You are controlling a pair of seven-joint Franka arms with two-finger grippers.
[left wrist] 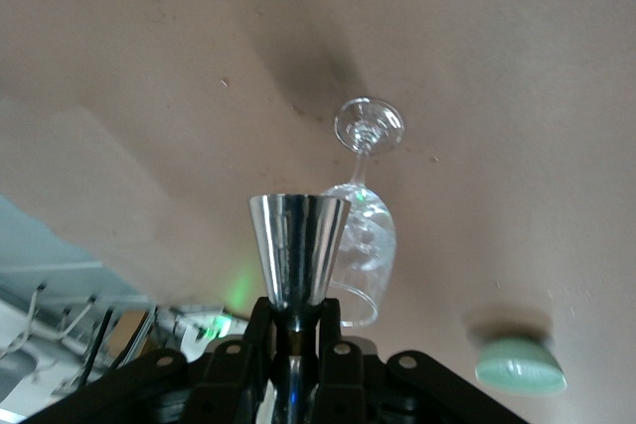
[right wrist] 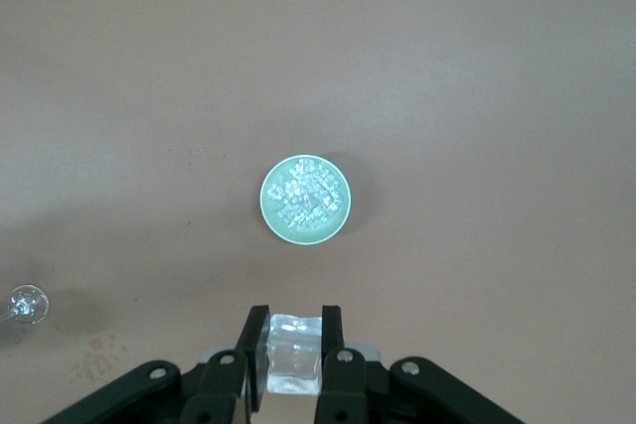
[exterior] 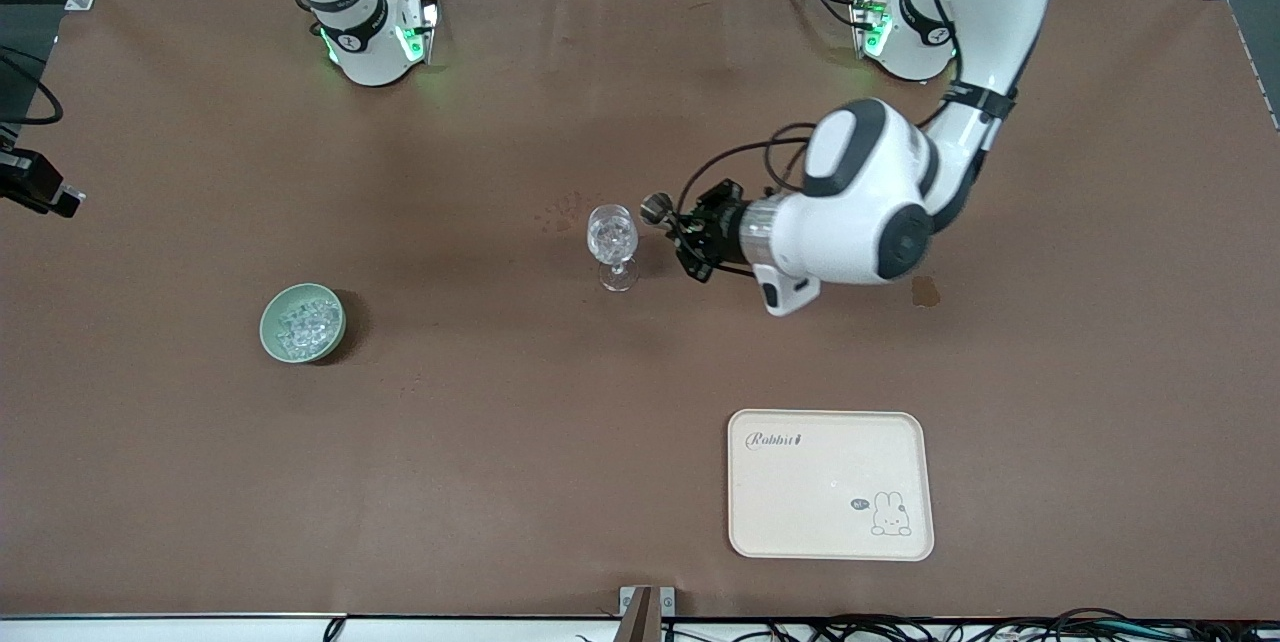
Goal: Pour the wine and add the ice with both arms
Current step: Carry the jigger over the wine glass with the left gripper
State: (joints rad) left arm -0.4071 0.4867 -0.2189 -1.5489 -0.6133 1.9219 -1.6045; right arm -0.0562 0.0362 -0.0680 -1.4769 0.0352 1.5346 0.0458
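Note:
My left gripper [exterior: 672, 222] is shut on the waist of the steel jigger [exterior: 655, 209], held just beside the rim of the clear stemmed glass [exterior: 612, 240] at the table's middle. In the left wrist view the jigger [left wrist: 298, 250] sticks out from the gripper [left wrist: 298, 320] with the glass [left wrist: 363, 235] right beside it. No liquid shows. My right gripper [right wrist: 294, 317] is shut on one clear ice cube [right wrist: 294, 350], high over the table near the pale-green bowl [right wrist: 268, 201] with its heap of ice [right wrist: 306, 198]. The bowl [exterior: 268, 327] and ice [exterior: 305, 320] lie toward the right arm's end.
A cream tray [exterior: 830, 482] with a rabbit drawing lies nearer the front camera, toward the left arm's end. A small dark stain [exterior: 925, 290] marks the brown cloth under the left arm. The right arm's hand is at the left edge of the front view.

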